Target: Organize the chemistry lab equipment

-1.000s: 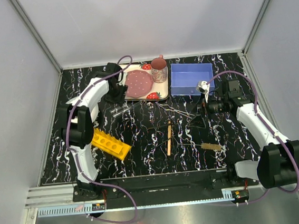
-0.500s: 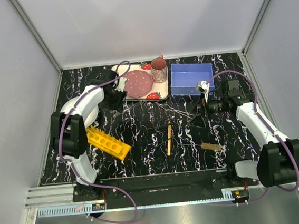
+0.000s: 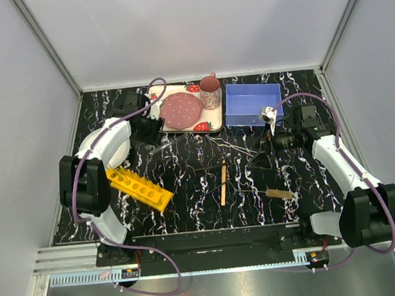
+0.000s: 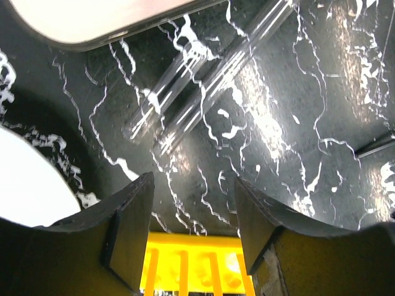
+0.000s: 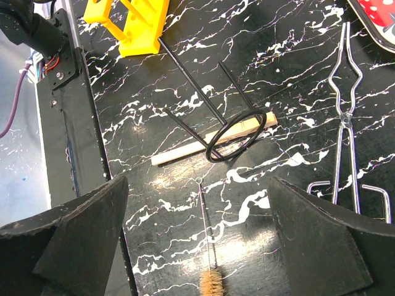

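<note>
Two clear glass tubes (image 4: pixel 203 80) lie side by side on the black marbled table, just below the tray; from above, the tubes (image 3: pixel 160 146) are faint. My left gripper (image 4: pixel 194 191) hovers open over bare table short of them, nothing between its fingers. The yellow rack (image 3: pixel 140 188) lies on its side at the left front, and the rack (image 4: pixel 191 265) shows under the left jaws. My right gripper (image 5: pixel 197 185) stands wide open above the tube brush (image 5: pixel 210 280). Wooden stick (image 5: pixel 210 145) and wire tongs (image 5: pixel 342 117) lie mid-table.
A strawberry-print tray (image 3: pixel 213 124) with pink plate and cup sits at the back, a blue bin (image 3: pixel 253 104) to its right. A round white plate (image 3: pixel 114 152) lies under the left arm. A black wire ring stand (image 5: pixel 234 132) rests across the stick.
The left arm's elbow has swung out to the left and its gripper has moved only slightly. The right arm has not moved.
</note>
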